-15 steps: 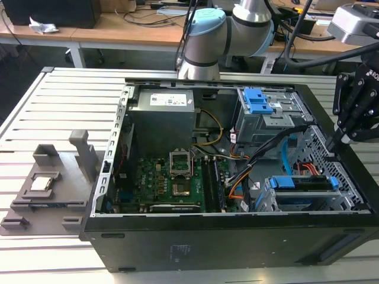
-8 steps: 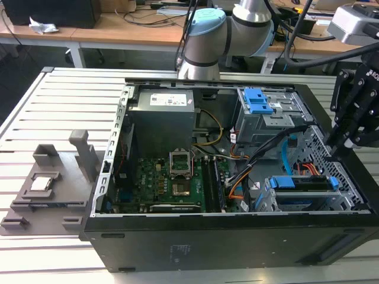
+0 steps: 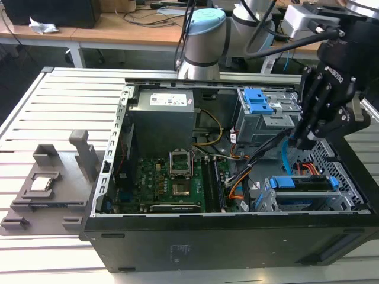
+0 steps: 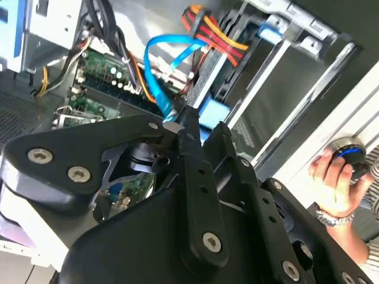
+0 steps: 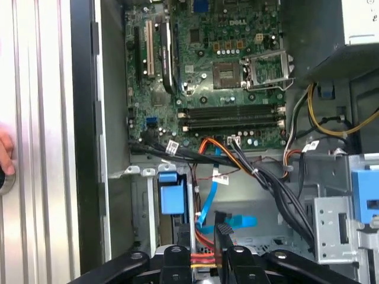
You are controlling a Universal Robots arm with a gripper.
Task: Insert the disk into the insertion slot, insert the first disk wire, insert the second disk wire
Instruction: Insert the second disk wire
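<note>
Step in hand, judging by layout: second wire. The disk (image 3: pixel 296 183) is already sitting in the slot (image 3: pixel 267 198), at the corner of the case (image 3: pixel 207 242) that is near the camera on the exterior view's right, blue carrier handle facing into the case. The case is lying open on the counter (image 3: pixel 59 106).

The hand (image 4: pixel 185 118) is reaching down into that corner, just behind the disk. The fingers are looking part open, seemingly pinching the plug end of the second wire (image 4: pixel 155 80). The blue cable is running straight into the fingertips, with the plug itself hidden by them. The rest of the cable is looping up and back toward the motherboard (image 3: pixel 172 183).

The first wire (image 4: pixel 213 32) is running to the disk's back end beside the blue carrier. It is looking plugged in, but the joint is too hidden to confirm.

The tall cage (image 3: pixel 260 115) with blue tabs is standing further along the same case wall, apart from the hand.

A person (image 4: pixel 331 180) is at the counter's edge outside the case, holding a small object with a blue glow.

Judgement on the next move: seating this plug is calling for fine alignment with the socket on the disk's back. That socket is not visible here. Room is tight, with the first wire crowding one side and the cage wall the other. The cable's curl is likely pulling the plug off-axis, so a firm pinch and a straight, slow push are needed.
</note>
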